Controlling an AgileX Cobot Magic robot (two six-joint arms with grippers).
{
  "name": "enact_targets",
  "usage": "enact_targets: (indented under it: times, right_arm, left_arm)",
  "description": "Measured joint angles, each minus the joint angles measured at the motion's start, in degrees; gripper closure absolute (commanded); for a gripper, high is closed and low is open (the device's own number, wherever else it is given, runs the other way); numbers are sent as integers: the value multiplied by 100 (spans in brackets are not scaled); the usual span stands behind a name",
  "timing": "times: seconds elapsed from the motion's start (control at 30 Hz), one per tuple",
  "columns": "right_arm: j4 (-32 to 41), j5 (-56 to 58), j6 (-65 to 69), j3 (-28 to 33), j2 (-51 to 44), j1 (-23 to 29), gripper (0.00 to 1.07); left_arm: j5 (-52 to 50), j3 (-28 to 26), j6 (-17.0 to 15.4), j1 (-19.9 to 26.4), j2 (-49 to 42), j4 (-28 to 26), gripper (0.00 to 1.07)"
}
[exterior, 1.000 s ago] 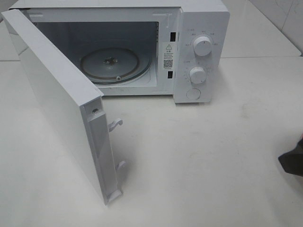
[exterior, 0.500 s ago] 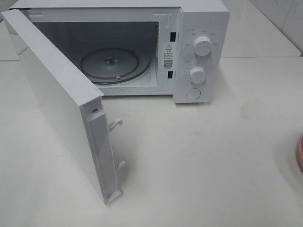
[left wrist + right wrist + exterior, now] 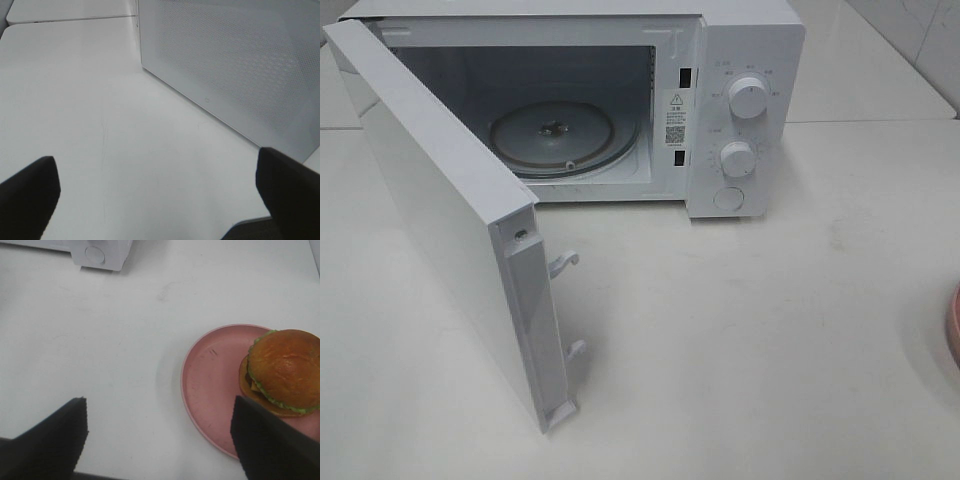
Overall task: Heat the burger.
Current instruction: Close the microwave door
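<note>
Exterior high view: a white microwave (image 3: pixel 620 100) is seen on a white table (image 3: pixel 750 330), its door (image 3: pixel 450 220) swung wide toward the near left; neither gripper is shown here.
Door edge: two latch hooks (image 3: pixel 565 263) are carried on the free edge, which juts out over the table well in front of the cavity.
Cavity: a glass turntable (image 3: pixel 560 135) is seen inside with nothing on it.
Controls: two knobs (image 3: pixel 748 97) and a round button are stacked on the right panel.
Right gripper (image 3: pixel 160 440): the jaws are spread wide, nothing is between them, and bare table lies under the gap except at its right, where the plate's edge reaches in.
Burger (image 3: pixel 282 372): it is set on a pink plate (image 3: pixel 210 390) just ahead of the right finger (image 3: pixel 270 445), off to that finger's side rather than between the two.
Plate rim: a sliver is caught at the right border of the exterior high view, well apart from the microwave.
Room ahead of right gripper: open table is seen up to the microwave's front corner.
Left gripper (image 3: pixel 155 195): the jaws are held fully apart, empty, over bare table.
Door panel from left wrist: the perforated panel stands ahead and to one side, with its bottom edge clear of the fingers (image 3: pixel 27 195).
</note>
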Motion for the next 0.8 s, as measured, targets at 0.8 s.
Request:
enact_targets:
  times: [0.8]
  right_arm:
    - [0, -6, 0, 11, -819, -430, 31]
  left_arm:
    - [0, 0, 0, 0, 0, 0, 7]
